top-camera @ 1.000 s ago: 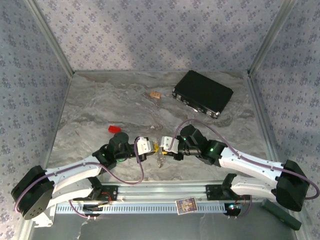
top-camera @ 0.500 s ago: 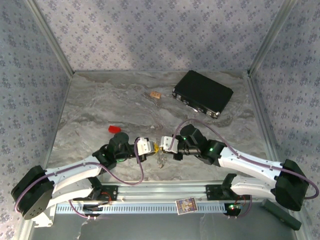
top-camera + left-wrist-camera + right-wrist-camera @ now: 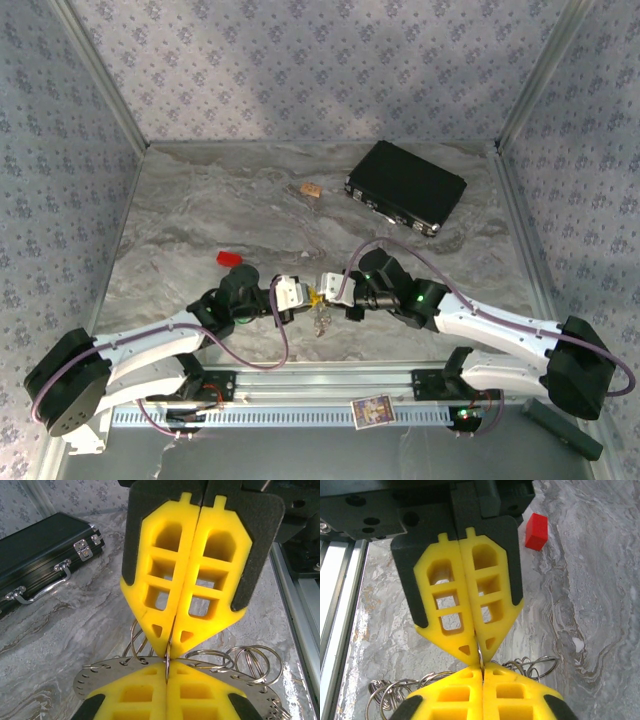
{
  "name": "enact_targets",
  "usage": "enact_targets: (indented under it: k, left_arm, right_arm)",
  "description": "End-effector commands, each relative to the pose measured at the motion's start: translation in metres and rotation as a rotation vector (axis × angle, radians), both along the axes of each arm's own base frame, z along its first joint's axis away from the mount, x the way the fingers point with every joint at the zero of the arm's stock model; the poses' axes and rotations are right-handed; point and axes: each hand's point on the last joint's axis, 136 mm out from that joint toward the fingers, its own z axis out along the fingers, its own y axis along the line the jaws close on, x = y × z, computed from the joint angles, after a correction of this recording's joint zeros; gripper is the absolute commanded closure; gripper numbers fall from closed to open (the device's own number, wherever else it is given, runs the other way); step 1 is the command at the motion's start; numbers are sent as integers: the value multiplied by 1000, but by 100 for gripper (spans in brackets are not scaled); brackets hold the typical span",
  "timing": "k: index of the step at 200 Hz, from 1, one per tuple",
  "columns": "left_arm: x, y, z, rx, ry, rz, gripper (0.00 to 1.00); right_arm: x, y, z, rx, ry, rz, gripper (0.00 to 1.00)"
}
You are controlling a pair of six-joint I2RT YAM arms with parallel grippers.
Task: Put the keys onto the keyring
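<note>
Grey-veined marble table [image 3: 180,220]: fills the middle of the top view, with patterned walls on three sides and a metal rail along the bottom edge.
Red block [image 3: 231,258]: lies left of centre, just above the left arm's wrist and apart from both grippers.
Left gripper [image 3: 308,297]: sits lower centre in the top view, pointing right. Its yellow fingers [image 3: 135,697] are pressed flush together, clamped on a thin wire loop [image 3: 167,661].
Thin wire loop: seen edge-on at bottom centre of the left wrist view. It runs from the seam of the lower finger pair up to the tip of the upper pair.
Keyring [image 3: 97,672]: flat silvery band with small holes along its rim, at the lower left of the left wrist view, partly behind the lower fingers. In the top view it shows just below the spot where the two grippers meet.
Spare wire loops [image 3: 252,660]: bunched at the lower right of the left wrist view, overlapping each other beside the band.
Right gripper [image 3: 323,292]: tip to tip with the left gripper, fingers closed flush, nipping the same loop from the opposite side.
Tan tag [image 3: 311,188]: upper centre of the top view, too small to make out.
Black case [image 3: 405,187]: upper right of the top view, lid down, with silver latches and a handle, well apart from the grippers.
</note>
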Motion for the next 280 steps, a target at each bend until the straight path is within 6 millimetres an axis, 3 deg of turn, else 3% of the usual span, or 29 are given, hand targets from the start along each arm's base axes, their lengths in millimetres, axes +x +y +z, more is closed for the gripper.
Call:
enact_targets:
  k: [1, 41, 59, 82, 102, 128, 182, 226, 255, 280]
  left_arm:
    - [1, -1, 17, -39, -41, 0, 100]
    - [14, 6, 35, -66, -49, 98, 100]
    - [28, 13, 45, -73, -41, 198, 100]
    - [46, 31, 67, -95, -49, 358, 100]
    - [65, 60, 88, -111, -69, 553, 100]
    - [76, 97, 112, -167, -84, 729, 100]
    - [94, 182, 130, -180, -79, 1061, 100]
    - [94, 214, 138, -209, -97, 1180, 100]
    - [89, 225, 142, -225, -113, 1218, 100]
    - [85, 229, 138, -258, -92, 1232, 100]
  right_arm:
    - [3, -13, 3, 7, -3, -46, 71]
    - [40, -55, 38, 219, 29, -338, 52]
    - [52, -68, 47, 267, 57, -458, 52]
    - [55, -71, 39, 251, 131, -528, 53]
    - [50, -61, 23, 206, 176, -511, 56]
    - [37, -31, 3, 136, 154, -424, 56]
    - [0, 75, -43, 140, 192, -206, 55]
    - [-3, 163, -69, 153, 205, -113, 53]
    - [-5, 199, -91, 131, 203, -78, 49]
    - [1, 227, -96, 149, 209, -54, 48]
